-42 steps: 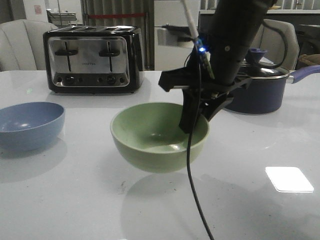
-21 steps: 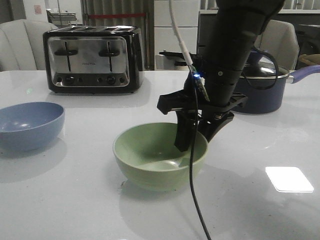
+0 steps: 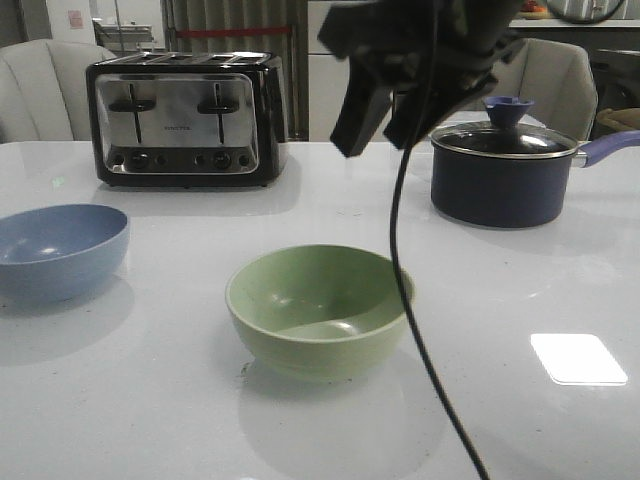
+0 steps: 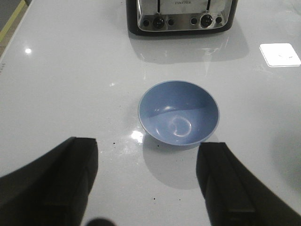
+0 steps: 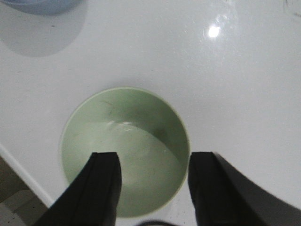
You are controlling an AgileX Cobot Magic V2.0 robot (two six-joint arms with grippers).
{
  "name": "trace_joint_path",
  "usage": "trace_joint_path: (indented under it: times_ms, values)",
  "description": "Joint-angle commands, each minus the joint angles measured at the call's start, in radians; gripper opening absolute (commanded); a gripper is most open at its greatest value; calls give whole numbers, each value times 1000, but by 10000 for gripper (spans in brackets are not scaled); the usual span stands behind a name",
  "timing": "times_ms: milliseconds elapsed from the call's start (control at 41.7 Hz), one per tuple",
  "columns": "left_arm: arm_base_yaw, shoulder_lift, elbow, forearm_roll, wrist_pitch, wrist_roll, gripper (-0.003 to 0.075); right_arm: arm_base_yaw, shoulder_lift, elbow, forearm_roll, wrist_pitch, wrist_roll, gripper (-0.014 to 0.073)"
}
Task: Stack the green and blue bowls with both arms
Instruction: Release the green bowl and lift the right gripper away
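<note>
Green bowl (image 3: 320, 310) sits free mid-bench, ready to receive the blue bowl (image 4: 178, 114); both hands spread, empty: right hand (image 5: 153, 188), left hand (image 4: 148, 183).

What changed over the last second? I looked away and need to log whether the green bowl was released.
The right gripper set the green bowl down, let go and rose well above it, open. The blue bowl, toaster and saucepan stayed put.

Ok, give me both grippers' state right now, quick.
Left gripper: open, holding nothing, above the blue bowl.
Right gripper: open, holding nothing, raised over the green bowl.
</note>
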State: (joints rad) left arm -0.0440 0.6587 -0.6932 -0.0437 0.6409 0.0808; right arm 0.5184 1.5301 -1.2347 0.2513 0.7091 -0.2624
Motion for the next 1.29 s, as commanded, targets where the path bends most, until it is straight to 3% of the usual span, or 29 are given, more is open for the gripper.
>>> trace_joint_path:
  times_ms: [0,456,719,983,1271]
  values:
    - [-2,4,-35,-10,-78,-7,507,22,-159,45,-29,-55,-17,450]
    - [-2,24,-35,-10,-69,-7,507,36,-636,398,-54,-17,-17,450]
    - [-2,114,-42,-10,-69,-7,507,36,-739,487,-56,-6,-17,450]
    - [-2,386,-168,-10,18,-17,514,36,-739,487,-55,-14,-17,450]
    - [0,700,-339,-15,27,-17,573,36,-739,487,-55,-14,-17,450]
